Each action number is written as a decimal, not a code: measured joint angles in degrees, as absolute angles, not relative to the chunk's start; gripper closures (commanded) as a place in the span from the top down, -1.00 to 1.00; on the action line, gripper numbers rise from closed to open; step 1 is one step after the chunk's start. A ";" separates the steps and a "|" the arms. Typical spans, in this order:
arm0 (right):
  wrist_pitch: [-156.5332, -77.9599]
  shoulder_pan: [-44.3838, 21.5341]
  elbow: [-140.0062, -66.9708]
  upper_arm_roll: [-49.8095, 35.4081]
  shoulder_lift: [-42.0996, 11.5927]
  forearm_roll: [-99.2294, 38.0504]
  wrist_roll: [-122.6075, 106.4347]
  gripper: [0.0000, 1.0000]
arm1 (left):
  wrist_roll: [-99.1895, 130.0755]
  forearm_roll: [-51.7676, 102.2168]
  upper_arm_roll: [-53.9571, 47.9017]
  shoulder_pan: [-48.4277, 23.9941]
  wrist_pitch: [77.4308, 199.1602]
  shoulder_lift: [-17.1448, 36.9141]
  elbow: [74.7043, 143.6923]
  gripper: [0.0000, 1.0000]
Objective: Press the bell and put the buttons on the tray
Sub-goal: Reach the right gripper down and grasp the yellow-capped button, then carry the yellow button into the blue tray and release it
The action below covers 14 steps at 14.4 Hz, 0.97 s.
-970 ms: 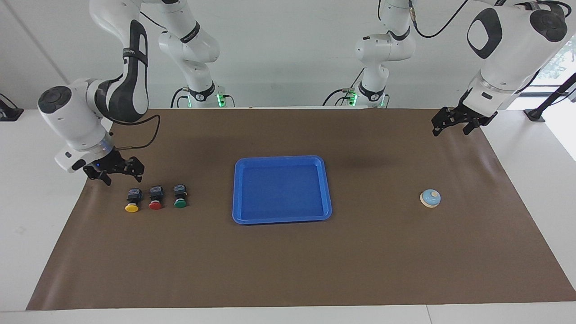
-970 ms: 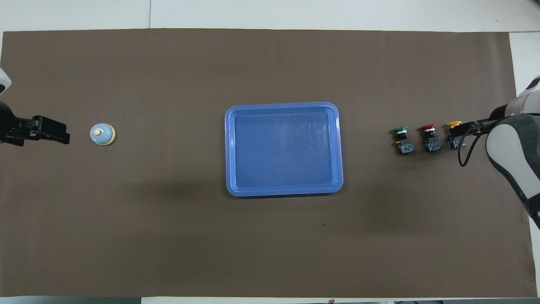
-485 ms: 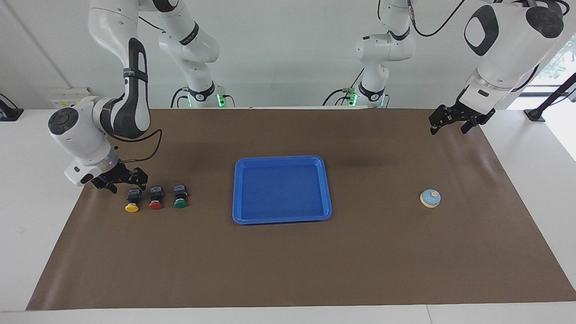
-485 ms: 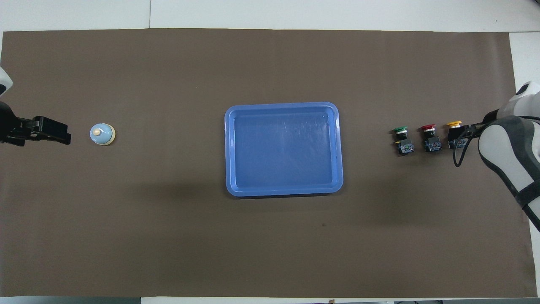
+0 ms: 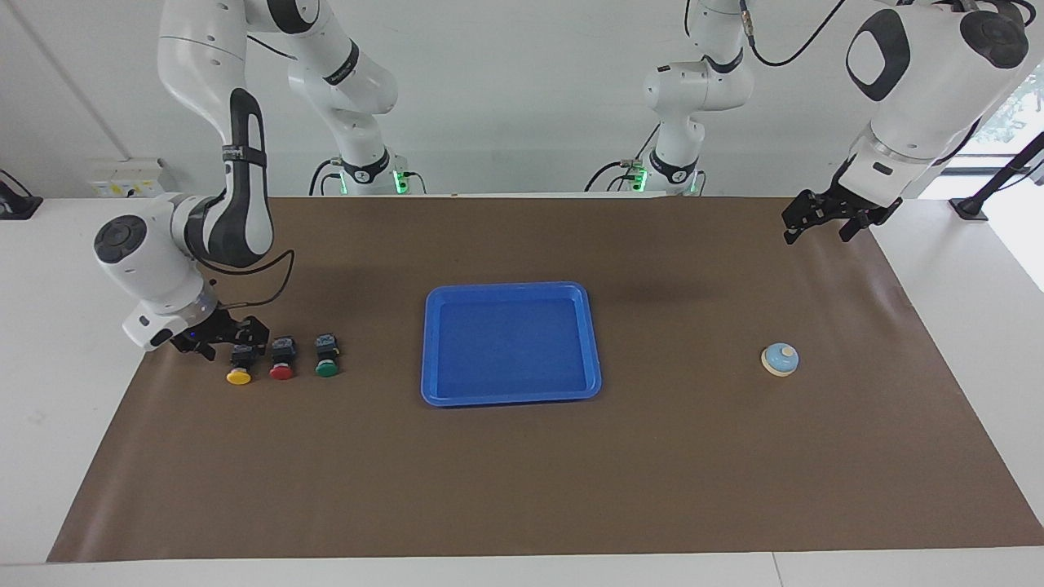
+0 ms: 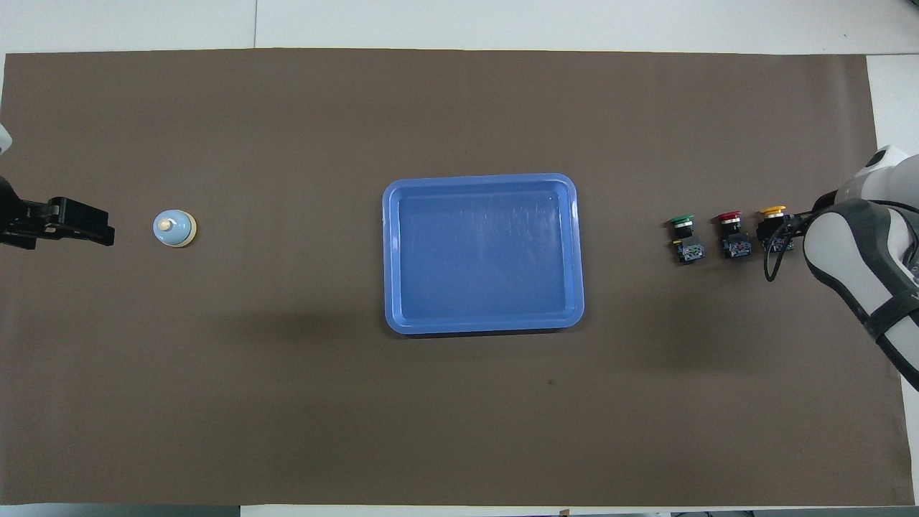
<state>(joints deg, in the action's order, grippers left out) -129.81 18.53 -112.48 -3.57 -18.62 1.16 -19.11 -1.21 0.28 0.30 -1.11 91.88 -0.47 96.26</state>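
Three buttons lie in a row toward the right arm's end of the mat: yellow [image 5: 239, 368] [image 6: 772, 213], red [image 5: 282, 364] [image 6: 731, 233] and green [image 5: 327, 360] [image 6: 682, 235]. My right gripper [image 5: 228, 341] [image 6: 779, 233] is open and low, right at the yellow button's black body; contact cannot be judged. The blue tray [image 5: 511, 343] [image 6: 482, 251] sits mid-mat with nothing in it. The light blue bell [image 5: 780, 359] [image 6: 174, 228] stands toward the left arm's end. My left gripper [image 5: 817, 231] [image 6: 97, 228] hangs open in the air, apart from the bell.
A brown mat [image 5: 522, 473] covers the table, with white table edge around it. Both arm bases stand at the robots' end of the table. The right arm's forearm [image 6: 861, 258] overhangs the mat's edge beside the buttons.
My right gripper has come down and shifted toward the yellow button until it is right at its body. The left gripper has barely shifted. Buttons, bell and tray have not moved.
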 measured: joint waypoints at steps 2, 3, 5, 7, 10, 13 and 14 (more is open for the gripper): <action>-130.92 18.98 -112.57 -3.56 -18.90 1.16 -19.53 0.52 | -1.21 0.28 0.30 -1.11 91.88 -0.47 96.26 1.00; -131.31 19.10 -112.68 -3.56 -18.99 1.16 -19.56 0.23 | -1.21 0.28 0.30 -1.11 91.88 -0.47 96.26 1.00; -131.75 19.14 -112.93 -3.57 -19.20 1.16 -19.56 -0.11 | -1.21 0.28 0.30 -1.11 91.88 -0.47 96.26 1.00; -131.76 19.13 -113.22 -3.59 -19.26 1.16 -19.56 -0.21 | -1.21 0.28 0.30 -1.11 91.88 -0.47 96.26 1.00; -131.84 19.08 -113.34 -3.75 -19.20 1.18 -19.58 -0.49 | -1.21 0.28 0.30 -1.11 91.88 -0.47 96.26 1.00; -131.69 19.02 -113.09 -4.04 -19.21 1.19 -19.59 -0.57 | -1.21 0.28 0.30 -1.11 91.88 -0.47 96.26 1.00; -130.86 18.92 -112.41 -4.26 -19.18 1.19 -19.59 -0.57 | -1.21 0.28 0.30 -1.11 91.88 -0.47 96.26 1.00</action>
<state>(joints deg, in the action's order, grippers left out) -130.86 18.92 -112.41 -4.26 -19.18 1.19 -19.59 -1.21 0.28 0.30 -1.11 91.88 -0.47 96.26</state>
